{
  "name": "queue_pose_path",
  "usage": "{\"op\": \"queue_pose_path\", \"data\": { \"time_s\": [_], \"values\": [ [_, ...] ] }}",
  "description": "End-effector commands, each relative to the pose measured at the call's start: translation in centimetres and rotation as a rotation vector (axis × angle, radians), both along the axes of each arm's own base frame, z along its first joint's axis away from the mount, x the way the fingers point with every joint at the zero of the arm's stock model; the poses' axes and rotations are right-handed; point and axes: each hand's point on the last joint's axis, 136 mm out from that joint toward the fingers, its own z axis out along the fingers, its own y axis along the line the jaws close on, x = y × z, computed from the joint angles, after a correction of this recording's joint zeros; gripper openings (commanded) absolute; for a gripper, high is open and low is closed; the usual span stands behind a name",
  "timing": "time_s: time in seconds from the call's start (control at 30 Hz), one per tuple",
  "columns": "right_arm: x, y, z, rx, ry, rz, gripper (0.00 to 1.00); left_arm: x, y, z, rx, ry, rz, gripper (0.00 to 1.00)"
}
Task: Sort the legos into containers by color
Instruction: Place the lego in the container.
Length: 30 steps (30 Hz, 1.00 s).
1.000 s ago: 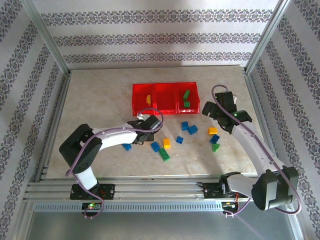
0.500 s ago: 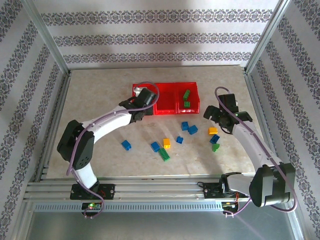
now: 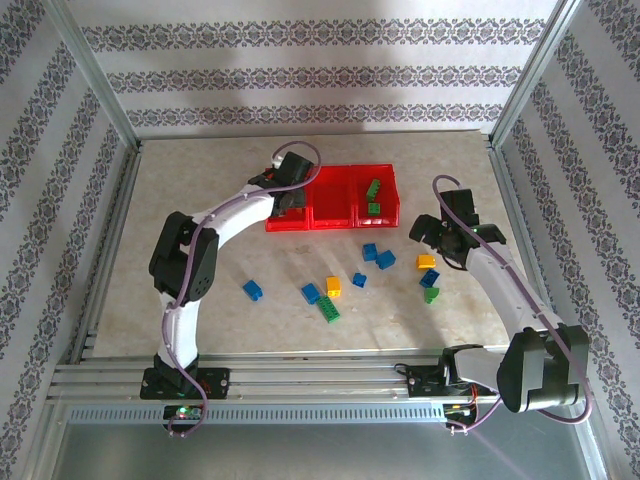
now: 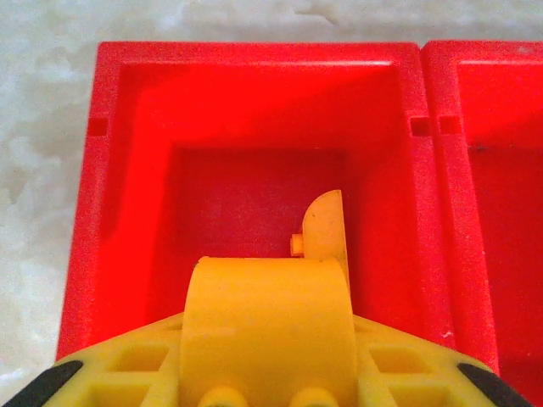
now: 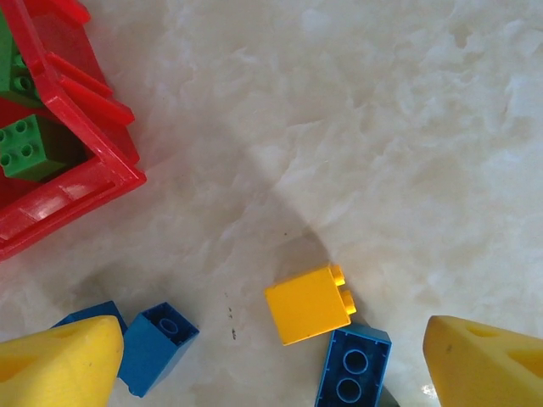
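- A robotics lab cell: aluminium frame posts (image 3: 94,75) are boxing in the table (image 3: 195,185).
- Wallpapered panels (image 3: 320,75) are closing its left, far and right edges.

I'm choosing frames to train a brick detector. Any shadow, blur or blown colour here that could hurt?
Right wrist: a diagonal shadow edge crosses the pale marbled table; the right gripper's fingertips are soft, the loose yellow plastic brick sharp. Left wrist: the yellow-orange plastic brick in the left gripper is close and blurred; the red opaque plastic bin looks oversaturated. Top external: even light.
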Motion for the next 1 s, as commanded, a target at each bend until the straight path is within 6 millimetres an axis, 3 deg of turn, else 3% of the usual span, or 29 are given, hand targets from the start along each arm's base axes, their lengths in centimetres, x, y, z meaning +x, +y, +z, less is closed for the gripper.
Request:
{"op": "queue_pose_path", "data": {
  "time_s": [0.0,0.23,0.5,0.7,0.97],
  "values": [
    [-1.2,-0.2,-1.4,0.001,0.07,0.014,0.89,0.1,0.5,-0.8,0.043,0.037,0.0,0.33],
    [-2.5,-0.1,-3.5,-0.007,0.161,0.042,0.83,-0.1,0.8,-2.3,0.057,0.076,0.014,0.34],
    [-2.8,0.2,-6.1,0.021,0.257,0.06,0.8,-0.3,0.8,-2.2,0.054,0.077,0.016,0.45],
    [-2.5,0.5,-7.3,0.034,0.302,0.068,0.79,-0.7,1.0,-0.8,0.046,0.06,0.019,0.49],
    [-2.2,0.7,-7.4,0.041,0.309,0.074,0.79,-1.6,0.9,3.1,-0.03,-0.008,0.011,0.56]
  ]
}}
